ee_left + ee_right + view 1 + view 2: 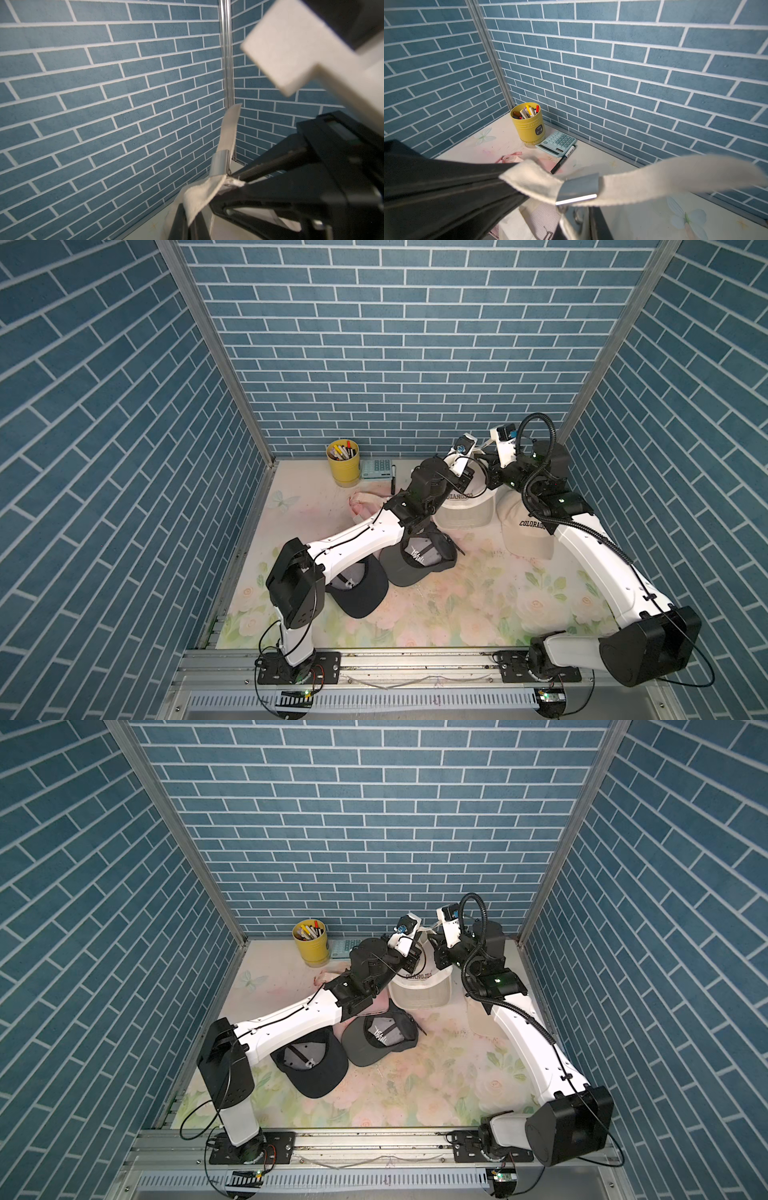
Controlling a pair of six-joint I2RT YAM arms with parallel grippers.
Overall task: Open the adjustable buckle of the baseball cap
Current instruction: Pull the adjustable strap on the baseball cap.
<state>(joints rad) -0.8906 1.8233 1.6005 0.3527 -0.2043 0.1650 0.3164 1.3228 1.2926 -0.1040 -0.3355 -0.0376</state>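
Observation:
The white baseball cap (465, 510) lettered COLORADO hangs lifted at the back of the table, between both arms. In the left wrist view, my left gripper (189, 226) is shut on the cream strap (199, 195) just below the silver buckle (219, 164). The strap's free end (229, 126) sticks up beyond the buckle. My right gripper (581, 226) reaches in from the other side. Its black fingers (270, 168) are closing at the buckle's (579, 188) lower edge. In a top view both grippers meet behind the cap's crown (422, 990).
A beige COLORADO cap (528, 531) lies under the right arm. A grey cap (415, 560), a black cap (361, 585) and a pink cap (365, 506) lie near the left arm. At the back left are a yellow pen cup (343, 466), a calculator (377, 469) and a marker (393, 481).

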